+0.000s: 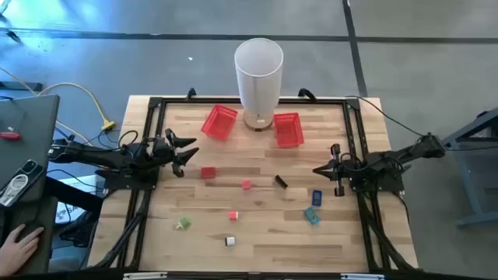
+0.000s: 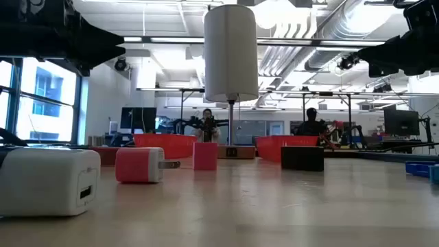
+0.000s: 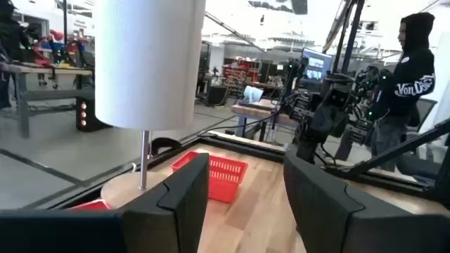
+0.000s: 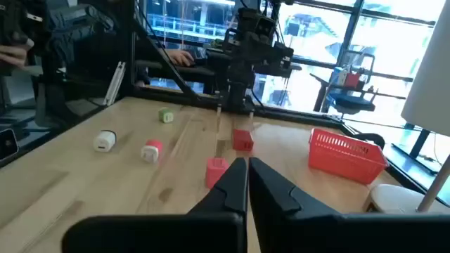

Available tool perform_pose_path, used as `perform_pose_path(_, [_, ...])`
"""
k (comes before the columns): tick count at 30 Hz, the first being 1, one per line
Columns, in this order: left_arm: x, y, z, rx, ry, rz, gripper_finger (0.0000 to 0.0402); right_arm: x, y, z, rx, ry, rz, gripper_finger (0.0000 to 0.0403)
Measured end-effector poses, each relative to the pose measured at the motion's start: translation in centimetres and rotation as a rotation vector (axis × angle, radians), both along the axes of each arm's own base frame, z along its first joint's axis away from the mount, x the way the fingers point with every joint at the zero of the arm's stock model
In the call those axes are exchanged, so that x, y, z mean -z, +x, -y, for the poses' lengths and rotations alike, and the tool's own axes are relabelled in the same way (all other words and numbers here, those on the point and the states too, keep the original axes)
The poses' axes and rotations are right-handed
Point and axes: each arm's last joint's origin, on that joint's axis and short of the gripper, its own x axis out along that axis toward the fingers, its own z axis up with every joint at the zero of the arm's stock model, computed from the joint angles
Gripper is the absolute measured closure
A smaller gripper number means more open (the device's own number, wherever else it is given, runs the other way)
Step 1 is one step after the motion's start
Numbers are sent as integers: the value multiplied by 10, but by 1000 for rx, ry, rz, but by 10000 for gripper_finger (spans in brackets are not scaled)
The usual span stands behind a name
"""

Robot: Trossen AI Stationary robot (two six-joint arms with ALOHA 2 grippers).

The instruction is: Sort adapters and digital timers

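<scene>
Small adapters and timers lie scattered on the wooden table: a red block [image 1: 208,173], a pink one [image 1: 247,184], a black one [image 1: 280,182], two blue ones [image 1: 317,197] [image 1: 312,215], a red-white one [image 1: 233,215], a green one [image 1: 183,224] and a white one [image 1: 230,241]. My left gripper [image 1: 187,152] hovers open at the table's left side, its fingers [image 3: 190,197] empty. My right gripper [image 1: 317,169] is shut at the right side, above the table and holding nothing [image 4: 247,183].
Two red baskets [image 1: 219,122] [image 1: 288,129] stand at the far edge on either side of a white lamp [image 1: 258,74]. A black frame [image 1: 156,105] borders the table. A person's hand [image 1: 19,245] rests off the table at the near left.
</scene>
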Motion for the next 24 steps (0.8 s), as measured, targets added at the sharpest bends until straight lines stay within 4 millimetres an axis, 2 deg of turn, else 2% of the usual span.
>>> perform_pose_path(6, [0,0,0,-18,93,-36,225,0,0,0,6,118,-4,400])
perform_pose_path(14, [0,0,0,-17,92,-35,225,0,0,1,50,71,3,400])
perform_pose_path(24, [0,0,-1,-19,49,-19,225,-2,0,2,52,195,17,400])
